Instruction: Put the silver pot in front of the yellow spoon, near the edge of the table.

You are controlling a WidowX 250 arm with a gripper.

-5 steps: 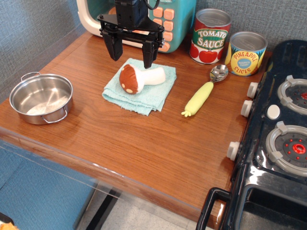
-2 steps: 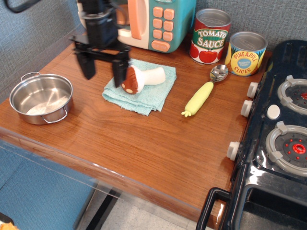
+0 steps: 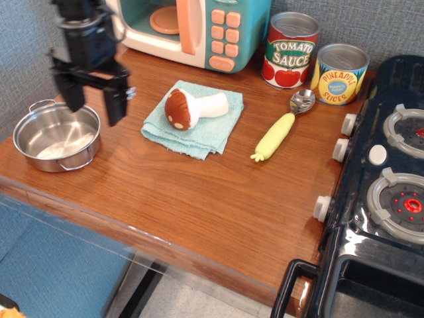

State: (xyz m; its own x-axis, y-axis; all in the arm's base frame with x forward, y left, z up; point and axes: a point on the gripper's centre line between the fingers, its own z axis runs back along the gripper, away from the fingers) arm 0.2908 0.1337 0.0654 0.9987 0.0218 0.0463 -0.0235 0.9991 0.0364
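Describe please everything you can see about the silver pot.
The silver pot is a shallow round vessel of shiny steel, as it looks, with two thin wire loop handles, one at its far-left rim, one at its near-right rim. It stands upright and empty on the table, at the left end, near the front edge. The open gripper hangs above its far right rim; whether it touches the pot cannot be told. The blue cloth lies apart, to its right.
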